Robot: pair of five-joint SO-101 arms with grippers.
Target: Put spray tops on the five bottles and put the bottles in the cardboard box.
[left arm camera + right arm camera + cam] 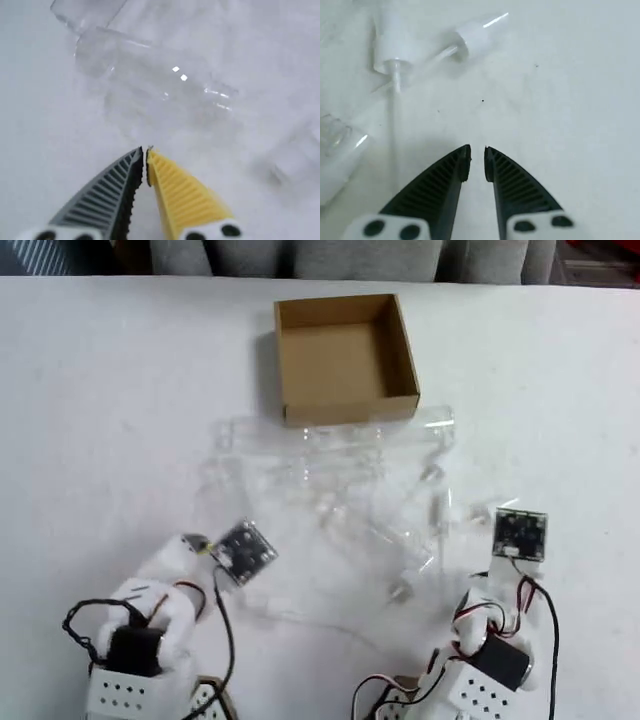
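across the middle of the white table [100, 390], clear plastic bottles [330, 475] lie on their sides in a loose, overlapping scatter just in front of the cardboard box [350, 410]. none visibly wears a spray top, and how many there are cannot be counted through the glare. the box stands upright and open-mouthed beyond the pile, nothing seen inside it, apparently set there so that either arm can drop a finished bottle over its near wall. two white spray tops [392, 47], their thin dip tubes trailing, rest loose on the table on the right arm's side of the pile, near the neck of one clear bottle [335, 150], which suggests that arm is meant to fetch the tops. the right gripper [474, 148] hangs over bare table short of them, nearly closed, a thin slit between its tips, pinching nothing. the left gripper [145, 150], one finger grey and one yellow, points at a bottle lying on its side just ahead, its tips pressed together on nothing. that arm seems placed to steady a bottle while the other caps it. judged from this layout, the task is at its outset, with every top to fit and every bottle to box.
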